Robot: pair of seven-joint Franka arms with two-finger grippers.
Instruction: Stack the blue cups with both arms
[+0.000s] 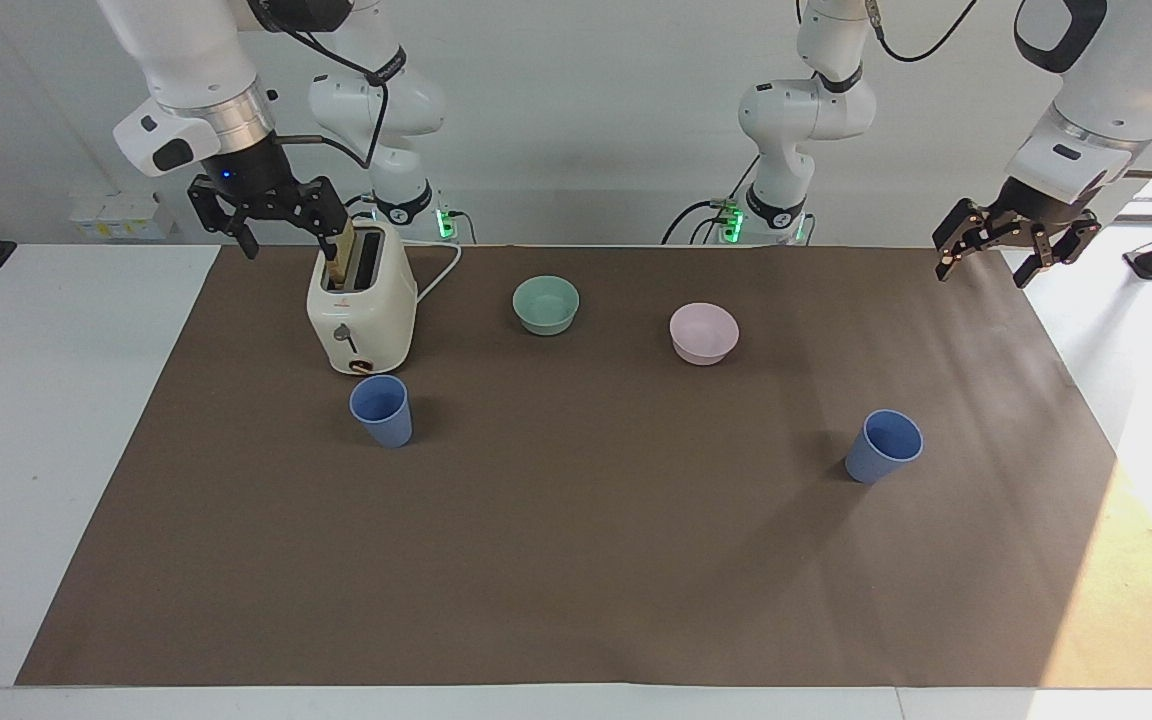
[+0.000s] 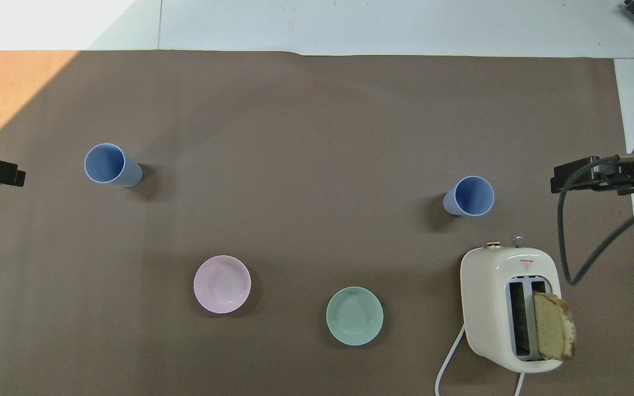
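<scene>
Cups stand well apart, both pincers raised, open.

left gripper raised, right gripper raised, both seemingly open

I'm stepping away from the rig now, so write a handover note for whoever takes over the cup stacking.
Left gripper: open, empty, raised over the brown mat's corner at the left arm's end.
Right gripper: open, empty, raised beside the cream toaster, which holds a slice of bread.
Cups: one small matte blue plastic cup stands upright next to the toaster, farther from the robots than it. The second blue cup stands upright toward the left arm's end.
Teal bowl and pink bowl sit between, nearer the robots.
Done: nothing; neither cup is touched.
Left: pick up both cups and stack them.
</scene>
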